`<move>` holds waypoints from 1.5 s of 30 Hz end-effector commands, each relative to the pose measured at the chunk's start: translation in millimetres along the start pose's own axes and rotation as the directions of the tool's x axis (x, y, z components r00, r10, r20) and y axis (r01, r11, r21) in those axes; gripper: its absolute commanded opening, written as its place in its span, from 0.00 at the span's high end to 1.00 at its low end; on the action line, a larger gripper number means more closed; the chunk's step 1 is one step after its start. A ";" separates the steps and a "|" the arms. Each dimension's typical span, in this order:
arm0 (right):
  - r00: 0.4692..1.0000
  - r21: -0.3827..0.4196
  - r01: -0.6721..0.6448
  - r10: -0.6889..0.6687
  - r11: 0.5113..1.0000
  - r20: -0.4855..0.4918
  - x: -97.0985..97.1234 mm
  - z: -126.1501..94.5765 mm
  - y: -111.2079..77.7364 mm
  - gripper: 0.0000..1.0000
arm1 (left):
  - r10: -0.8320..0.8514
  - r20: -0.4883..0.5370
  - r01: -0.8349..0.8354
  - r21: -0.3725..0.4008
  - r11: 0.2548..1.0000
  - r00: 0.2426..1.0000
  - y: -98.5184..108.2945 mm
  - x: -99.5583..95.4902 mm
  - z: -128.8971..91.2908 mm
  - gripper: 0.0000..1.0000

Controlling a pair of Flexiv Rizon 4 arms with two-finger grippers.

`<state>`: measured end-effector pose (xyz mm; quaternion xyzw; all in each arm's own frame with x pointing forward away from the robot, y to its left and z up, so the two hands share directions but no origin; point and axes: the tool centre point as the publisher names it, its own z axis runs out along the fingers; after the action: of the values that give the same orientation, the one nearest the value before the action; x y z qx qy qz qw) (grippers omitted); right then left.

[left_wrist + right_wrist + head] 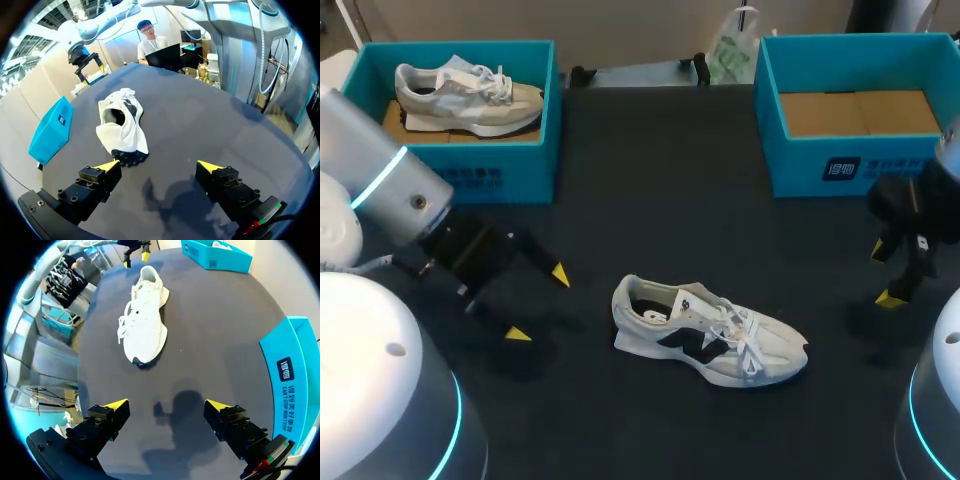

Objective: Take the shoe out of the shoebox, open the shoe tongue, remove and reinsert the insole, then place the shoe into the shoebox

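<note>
left gripper [538, 303]: spread wide, empty | right gripper [883, 274]: spread wide, empty | shoe [705, 330]: untouched on table [650, 180]

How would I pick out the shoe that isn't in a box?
On the dark table, two blue boxes stand at the far corners; the left box holds a greyish shoe, the right box none. The loose shoe lies near the table's middle, white with a black side mark, the only one on bare tabletop.

We have the shoe [708, 332] mid-table between our left gripper [538, 304] and right gripper [883, 274]; behind, the left shoebox [490, 170] holds a second shoe [465, 95], with the right shoebox [820, 165] opposite.
</note>
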<state>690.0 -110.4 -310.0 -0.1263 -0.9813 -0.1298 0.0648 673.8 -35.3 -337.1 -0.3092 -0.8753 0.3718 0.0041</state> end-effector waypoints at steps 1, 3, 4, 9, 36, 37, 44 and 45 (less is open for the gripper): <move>1.000 0.000 0.000 0.000 1.000 0.001 0.7 0.3 -0.4 0.00 | 0.000 0.002 0.000 -0.002 1.000 1.000 -0.2 0.7 0.2 0.00; 1.000 0.000 0.000 0.000 1.000 0.001 0.7 0.3 -0.4 0.00 | 0.000 0.002 0.000 -0.002 1.000 1.000 -0.2 0.7 0.2 0.00; 1.000 0.000 0.000 0.000 1.000 0.001 0.7 0.3 -0.4 0.00 | 0.000 0.002 0.000 -0.002 1.000 1.000 -0.2 0.7 0.2 0.00; 1.000 0.000 0.000 0.000 1.000 0.001 0.7 0.3 -0.4 0.00 | 0.000 0.002 0.000 -0.002 1.000 1.000 -0.2 0.7 0.2 0.00; 1.000 0.000 0.000 0.000 1.000 0.001 0.7 0.3 -0.4 0.00 | -0.317 0.209 0.178 0.497 0.849 0.925 29.0 0.8 -7.2 0.00; 1.000 0.000 0.000 0.000 1.000 0.001 0.7 0.3 -0.4 0.00 | -0.353 0.205 0.197 0.536 0.821 0.913 32.6 -1.3 -5.6 0.00; 1.000 0.000 0.000 0.000 1.000 0.001 0.7 0.3 -0.4 0.00 | -0.435 0.208 0.219 0.632 0.743 0.876 46.8 -8.3 -1.9 0.00; 1.000 0.000 0.000 0.000 1.000 0.001 0.7 0.3 -0.4 0.00 | -0.436 0.209 0.220 0.632 0.743 0.875 47.4 -8.2 -1.9 0.00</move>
<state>690.0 -110.4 -310.0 -0.1263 -0.9813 -0.1298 0.0648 702.6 -12.4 -356.8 -0.0584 -0.7583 0.6491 0.0109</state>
